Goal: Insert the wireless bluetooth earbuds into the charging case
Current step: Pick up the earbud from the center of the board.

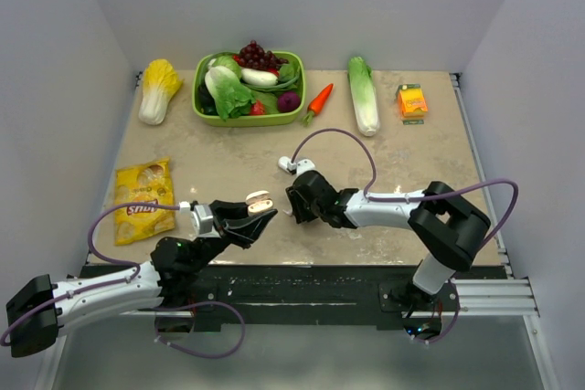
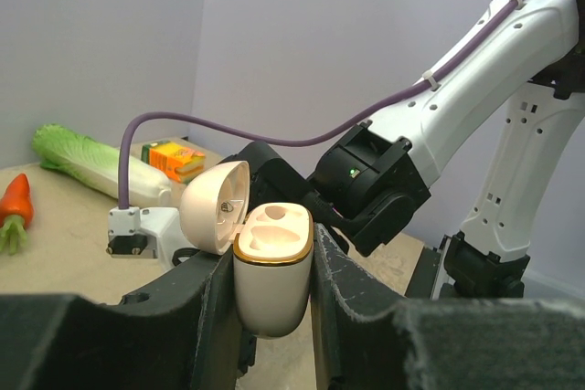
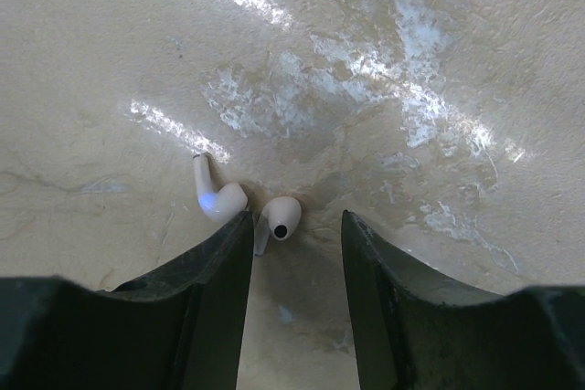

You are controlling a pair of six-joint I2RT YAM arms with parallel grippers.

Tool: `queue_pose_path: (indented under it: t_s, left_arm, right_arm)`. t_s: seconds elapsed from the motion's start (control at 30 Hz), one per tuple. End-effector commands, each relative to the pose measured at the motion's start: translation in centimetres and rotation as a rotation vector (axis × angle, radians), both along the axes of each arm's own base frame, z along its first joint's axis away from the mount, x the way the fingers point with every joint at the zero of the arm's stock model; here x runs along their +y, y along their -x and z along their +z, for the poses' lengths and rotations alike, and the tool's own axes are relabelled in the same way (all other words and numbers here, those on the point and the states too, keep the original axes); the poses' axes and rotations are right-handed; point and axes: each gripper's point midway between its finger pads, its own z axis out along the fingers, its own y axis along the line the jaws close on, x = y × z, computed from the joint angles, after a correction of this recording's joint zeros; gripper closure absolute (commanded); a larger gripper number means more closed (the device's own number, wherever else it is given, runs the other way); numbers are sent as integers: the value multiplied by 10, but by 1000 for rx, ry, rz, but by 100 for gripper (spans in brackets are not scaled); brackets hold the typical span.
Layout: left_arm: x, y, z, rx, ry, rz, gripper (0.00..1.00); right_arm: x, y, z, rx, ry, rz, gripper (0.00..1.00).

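With the left tool (image 2: 272, 310) clamping the open, empty charging case (image 2: 272, 248) by the desk's (image 3: 411, 61) near edge, the pick-up is in hand: the half-open right tool (image 3: 297, 221) straddles one of two earbuds (image 3: 280, 218) lying nearby and must next close squarely on it.

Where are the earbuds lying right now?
In the right wrist view, both earbuds lie side by side on the table, at the open fingers of the right gripper, one between them, one just outside.

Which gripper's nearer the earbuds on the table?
Right. The right gripper hangs over the earbuds, open jaws straddling one; the left gripper holds the charging case, away from them.
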Motion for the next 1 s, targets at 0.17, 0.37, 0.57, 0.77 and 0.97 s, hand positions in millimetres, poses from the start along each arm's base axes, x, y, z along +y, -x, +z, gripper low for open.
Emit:
queue_pose_path:
  t_s: [0.17,0.37,0.57,0.77,0.97]
  left_arm:
    - [9,7,-79,68,-116,-10,100]
    - [9,7,-80,69,-117,-10,100]
    - [8,6,-80,69,-120,-9,100]
    - [8,7,-80,69,-121,-11,100]
    - [7,7,-81,71,-125,-14,100]
  right_arm:
    - [14,-12,9,-16,-38,8,55]
    - [14,-12,3,1,-31,13,59]
    - [14,-11,-5,16,-21,18,61]
    - [10,-9,-10,28,-6,17,63]
    - [5,-3,-13,43,-2,22,58]
